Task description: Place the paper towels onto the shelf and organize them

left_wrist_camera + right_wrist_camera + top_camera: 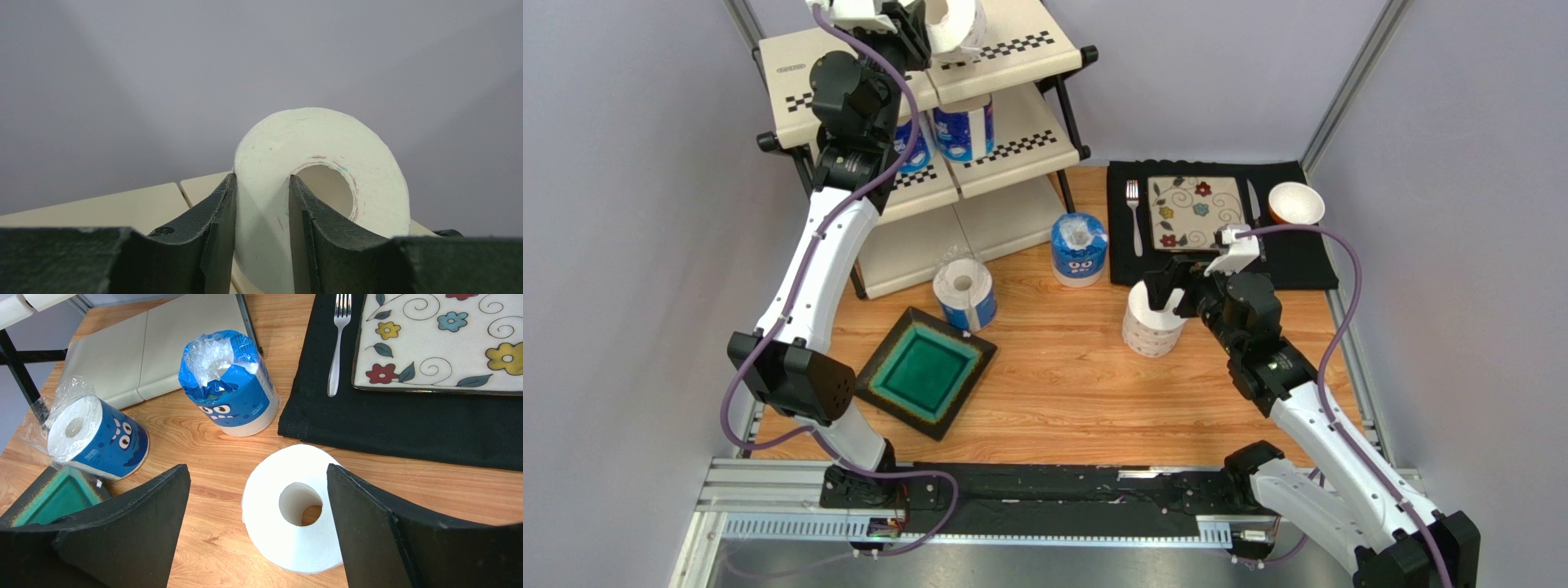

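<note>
My left gripper (263,202) is shut on the wall of a bare white paper towel roll (344,141), one finger inside its core and one outside, held over the top tier of the shelf (1038,49). Two blue-wrapped rolls (962,129) stand on the middle tier. On the table, two blue-wrapped rolls stand upright. My right gripper (258,471) hangs open above a bare white roll (294,508) that stands on end, its fingers either side and apart from it.
A green square dish (925,371) sits at the front left of the table. At the back right a black placemat (1308,263) carries a floral plate (1195,212), a fork (1133,202) and an orange bowl with a white inside (1296,202).
</note>
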